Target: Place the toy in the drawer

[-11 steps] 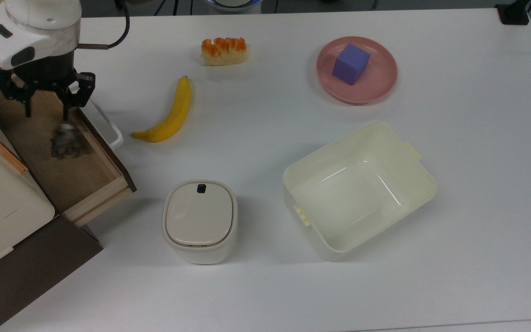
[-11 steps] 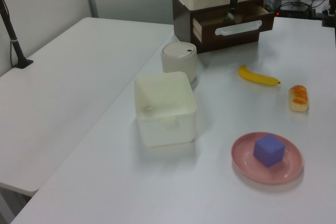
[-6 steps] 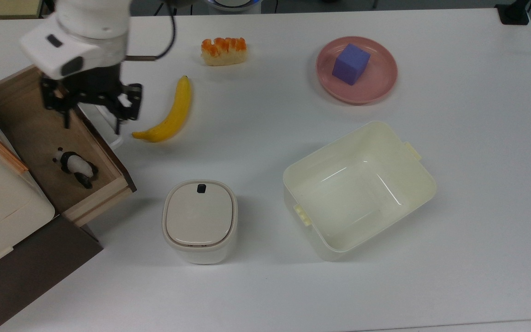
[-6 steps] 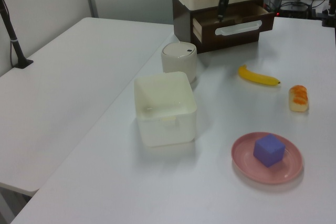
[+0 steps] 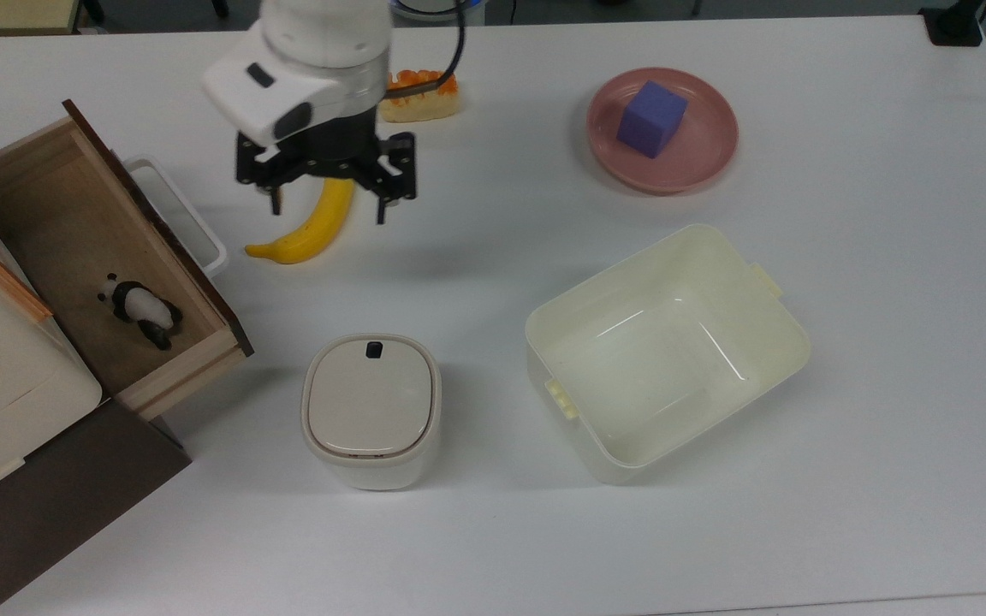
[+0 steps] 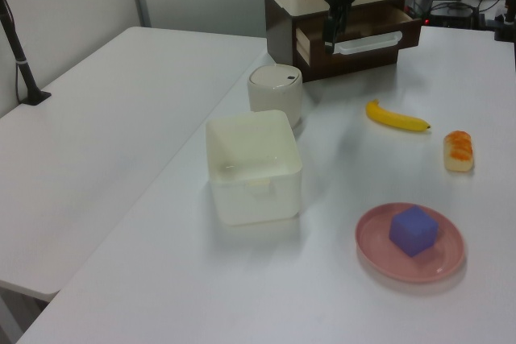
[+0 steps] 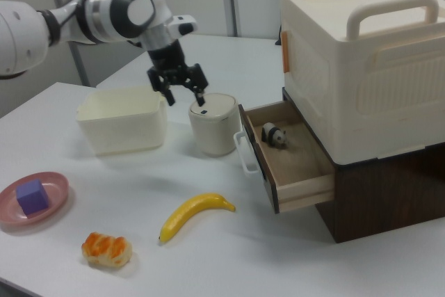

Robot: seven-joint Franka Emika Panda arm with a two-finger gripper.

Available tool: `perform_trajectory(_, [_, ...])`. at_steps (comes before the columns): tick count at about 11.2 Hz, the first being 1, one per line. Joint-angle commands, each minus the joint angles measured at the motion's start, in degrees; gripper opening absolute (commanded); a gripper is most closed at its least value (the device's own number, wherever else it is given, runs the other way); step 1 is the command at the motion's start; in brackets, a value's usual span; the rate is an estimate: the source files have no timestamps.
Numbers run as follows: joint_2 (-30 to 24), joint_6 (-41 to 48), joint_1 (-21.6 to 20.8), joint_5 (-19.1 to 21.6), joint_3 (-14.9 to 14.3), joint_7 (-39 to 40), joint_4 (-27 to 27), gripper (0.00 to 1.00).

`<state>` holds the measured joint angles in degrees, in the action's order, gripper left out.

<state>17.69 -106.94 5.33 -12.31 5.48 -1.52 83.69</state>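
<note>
The toy stands on the floor of the open drawer, a small black-and-white panda on four legs, near the drawer corner that sits lower in the top view. In the right view the toy sits toward the far end of the drawer, clear of the big cream case. The drawer is pulled out, its dark front panel and white loop handle facing the counter.

The tool hangs above the counter with its fingers spread apart and nothing between them. In the top view it is over the upper part of the banana, well apart from the drawer. In the right view the tool hovers just above the lidded cream bin.

The cream tub stands empty to the top view's right of the lidded bin. The pink plate carries the purple cube. The orange-topped bread lies partly behind the arm in the top view.
</note>
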Motion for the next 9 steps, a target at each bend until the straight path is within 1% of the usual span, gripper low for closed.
perform_trajectory(1, [-5.63, 2.52, -1.55, 5.61, -0.47, -3.82, 3.67, 1.00])
perform_trajectory(3, [-7.39, 8.91, -4.17, 5.72, -1.60, -7.52, 3.76, 1.00])
perform_trajectory(4, [-8.45, 11.11, -6.19, 5.89, -3.79, -7.62, 4.20, 1.00])
perform_trajectory(6, [-11.08, 11.23, -10.41, 5.89, -8.36, -7.01, 6.04, 1.00])
perform_trajectory(7, [-11.71, 11.31, -11.91, 5.89, -10.12, -6.57, 6.13, 1.00])
perform_trajectory(9, [-11.98, 11.57, -12.36, 5.80, -10.31, -6.57, 6.13, 1.00])
